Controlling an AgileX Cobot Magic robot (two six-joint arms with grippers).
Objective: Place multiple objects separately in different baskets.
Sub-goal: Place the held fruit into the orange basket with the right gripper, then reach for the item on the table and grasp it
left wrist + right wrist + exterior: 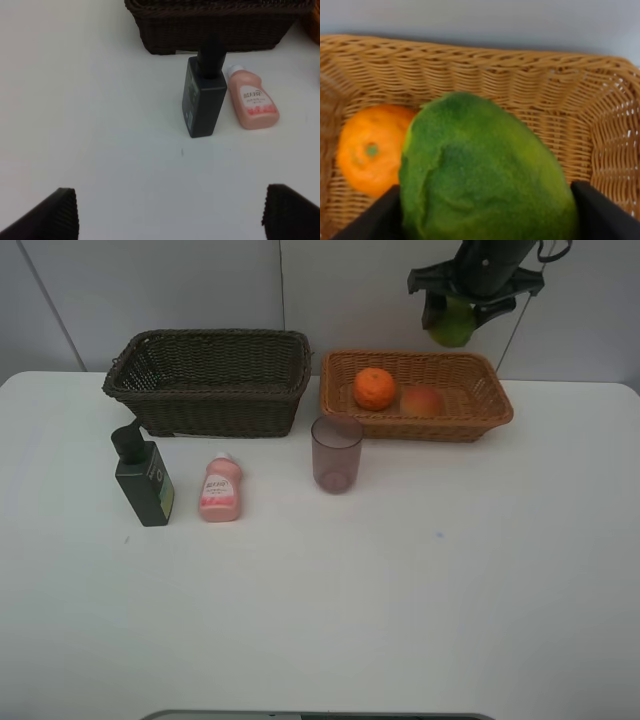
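High above the orange-tan basket (500,405), my right gripper (455,315) is shut on the green round fruit (452,325), which fills the right wrist view (485,175). An orange (375,388) (367,150) and a red-yellow fruit (422,400) lie in that basket (545,85). On the table stand the dark green pump bottle (143,480) (204,97) and the mauve cup (336,453), and the pink bottle (220,490) (251,102) lies between them. The dark brown basket (210,380) (215,22) holds nothing visible. My left gripper (170,215) is open, its fingers low in the left wrist view, short of the bottles.
A pale wall rises right behind both baskets. Bare white tabletop (400,600) spreads from the bottles and cup to the near edge.
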